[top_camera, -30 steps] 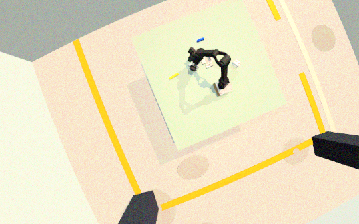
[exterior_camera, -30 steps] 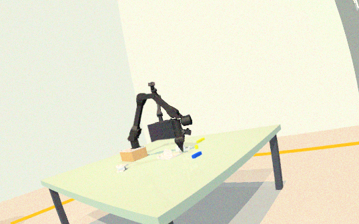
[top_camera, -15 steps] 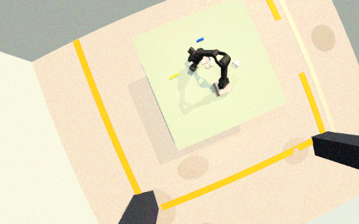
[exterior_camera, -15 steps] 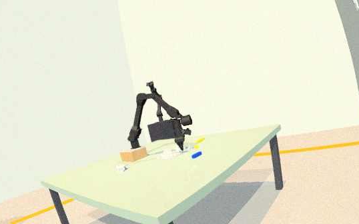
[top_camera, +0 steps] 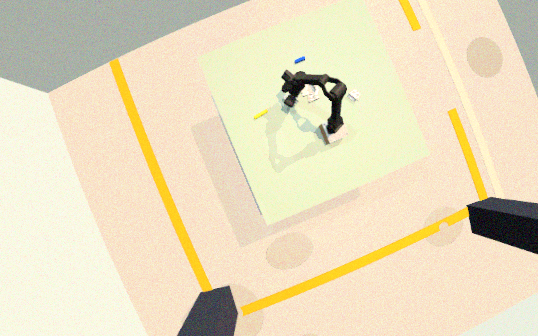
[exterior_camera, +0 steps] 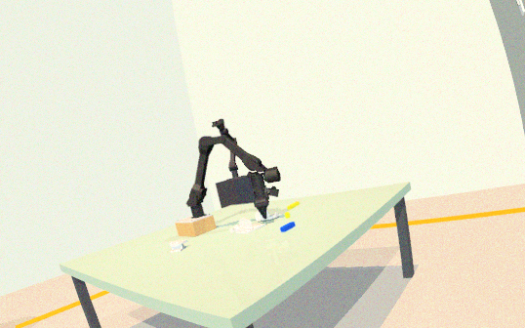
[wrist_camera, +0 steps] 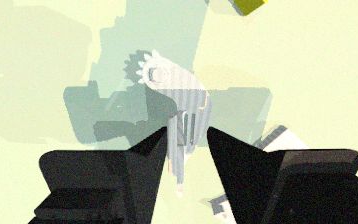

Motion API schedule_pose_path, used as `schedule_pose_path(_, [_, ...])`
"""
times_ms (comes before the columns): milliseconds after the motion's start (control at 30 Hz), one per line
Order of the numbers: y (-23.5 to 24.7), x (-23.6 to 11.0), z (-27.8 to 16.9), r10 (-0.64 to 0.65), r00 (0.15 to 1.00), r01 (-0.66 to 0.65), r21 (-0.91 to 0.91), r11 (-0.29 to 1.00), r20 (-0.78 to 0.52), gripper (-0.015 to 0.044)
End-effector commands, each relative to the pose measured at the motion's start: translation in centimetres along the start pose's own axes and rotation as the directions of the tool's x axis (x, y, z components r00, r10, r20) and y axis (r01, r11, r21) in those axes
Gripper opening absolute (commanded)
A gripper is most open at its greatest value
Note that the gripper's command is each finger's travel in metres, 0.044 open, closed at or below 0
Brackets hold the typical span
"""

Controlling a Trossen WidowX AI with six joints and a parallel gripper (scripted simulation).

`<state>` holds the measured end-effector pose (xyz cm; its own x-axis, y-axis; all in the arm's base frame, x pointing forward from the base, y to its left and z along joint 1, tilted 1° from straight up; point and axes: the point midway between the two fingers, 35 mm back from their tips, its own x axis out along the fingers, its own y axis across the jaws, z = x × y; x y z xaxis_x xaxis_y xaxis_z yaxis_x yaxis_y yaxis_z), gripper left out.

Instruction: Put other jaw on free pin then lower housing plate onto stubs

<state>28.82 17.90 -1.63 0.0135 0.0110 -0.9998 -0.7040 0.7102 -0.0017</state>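
The loose jaw [wrist_camera: 180,87] is pale grey-white, with gear teeth and a round hole at its upper end and a thin tip pointing down in the wrist view. My gripper [wrist_camera: 187,131] [top_camera: 289,103] [exterior_camera: 264,218] is shut on it around its ribbed middle, low over the table. White parts [top_camera: 311,94] [exterior_camera: 243,225] lie beside the gripper; only pieces of them [wrist_camera: 289,140] show at the lower right of the wrist view. A small white part [top_camera: 354,95] [exterior_camera: 178,246] sits apart from them. Which part is the housing plate, and the pins and the seated jaw, I cannot tell.
A blue block [top_camera: 299,60] [exterior_camera: 288,226] and a yellow bar [top_camera: 261,114] [exterior_camera: 293,205] lie on the table [top_camera: 371,145] [exterior_camera: 201,278]. A small yellow piece [exterior_camera: 287,215] [wrist_camera: 249,6] lies near the gripper. The arm's base stands by an orange-brown box [exterior_camera: 195,226].
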Motion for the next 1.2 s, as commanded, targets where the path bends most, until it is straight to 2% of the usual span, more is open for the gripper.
schedule_pose_path(0, [-0.2, -1.6, 0.6, -0.007, 1.000, 0.007, 0.002, 1.000, 0.019, 0.0134])
schedule_pose_path(533, [-0.1, -6.6, 0.3, -0.007, 1.000, 0.007, 0.005, 1.000, 0.019, 0.0134])
schedule_pose_path(767, [-0.1, -7.0, 0.2, -0.008, 1.000, 0.007, 0.001, 1.000, 0.019, 0.0134])
schedule_pose_path(1167, [-2.0, -7.1, -1.5, -0.009, 1.000, 0.014, -0.284, 0.959, 0.018, 0.0134])
